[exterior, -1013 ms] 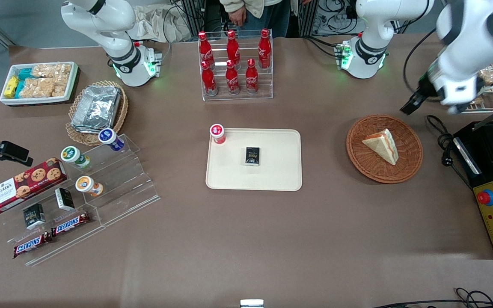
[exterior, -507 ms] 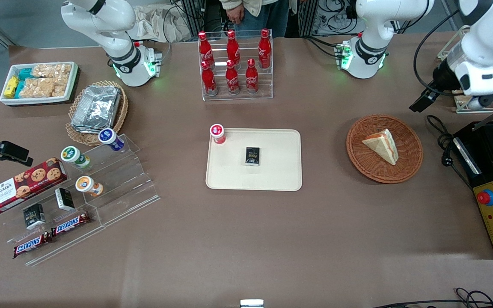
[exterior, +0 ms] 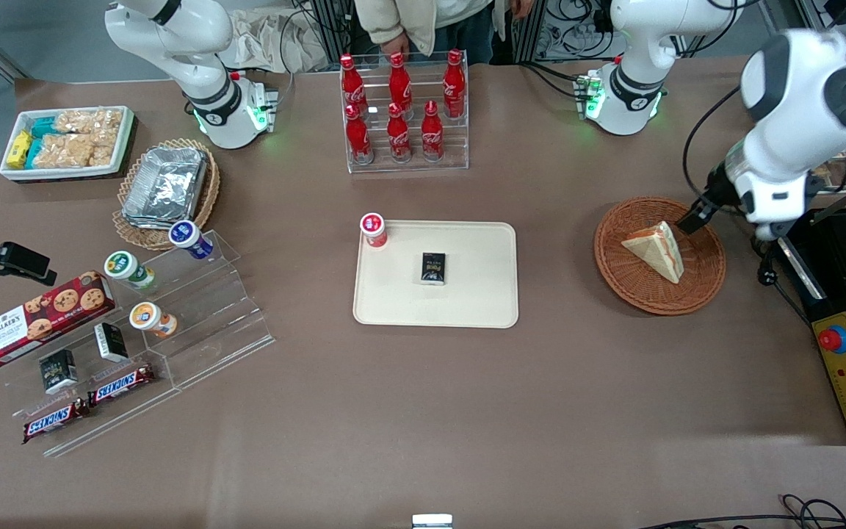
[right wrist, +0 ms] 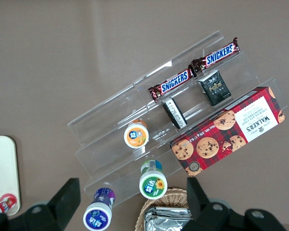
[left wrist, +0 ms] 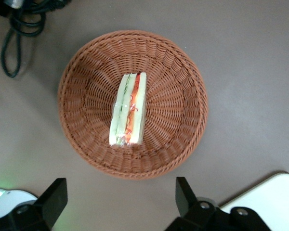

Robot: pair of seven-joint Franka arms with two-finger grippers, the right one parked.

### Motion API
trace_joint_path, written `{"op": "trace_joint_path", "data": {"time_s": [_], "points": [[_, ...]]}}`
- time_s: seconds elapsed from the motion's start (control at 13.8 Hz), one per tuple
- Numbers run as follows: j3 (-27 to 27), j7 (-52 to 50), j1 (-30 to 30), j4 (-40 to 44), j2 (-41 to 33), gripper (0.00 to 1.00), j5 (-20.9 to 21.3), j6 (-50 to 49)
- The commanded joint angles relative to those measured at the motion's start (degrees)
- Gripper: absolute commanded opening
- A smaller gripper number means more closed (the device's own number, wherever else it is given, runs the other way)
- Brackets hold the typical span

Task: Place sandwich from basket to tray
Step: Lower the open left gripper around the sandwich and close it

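Sandwich [left wrist: 129, 109] below spread gripper [left wrist: 120, 204], in basket [left wrist: 183, 86]

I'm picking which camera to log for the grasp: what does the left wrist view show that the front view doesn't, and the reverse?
Only the left wrist view looks straight down on the sandwich, showing its filling edge, and on both open fingers of the gripper.

Only the front view shows the tray whole, with a small dark box and a red-capped jar on it, and the cola bottles.

Both show the sandwich in the basket, with the gripper above it.
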Motion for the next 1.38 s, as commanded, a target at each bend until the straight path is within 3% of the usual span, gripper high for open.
{"op": "trace_joint_path", "data": {"time_s": [0.0, 0.36, 0.8, 1.16, 1.23, 1.3], "points": [[0.0, 0.2, 0.6, -7.8, 0.3, 1.00, -0.4, 9.1], [0.1, 0.3, 0.7, -16.2, 1.4, 1.00, -0.2, 20.0], [0.5, 0.3, 0.7, -19.3, 6.8, 1.00, 0.7, 29.5], [1.3, 3.7, 0.7, -18.9, 10.7, 0.99, 2.8, 31.7], [2.1, 4.9, 0.7, -18.8, 10.7, 0.66, 2.8, 31.7], [2.4, 6.8, 0.7, -18.8, 10.3, 0.25, 2.8, 31.6]]}}
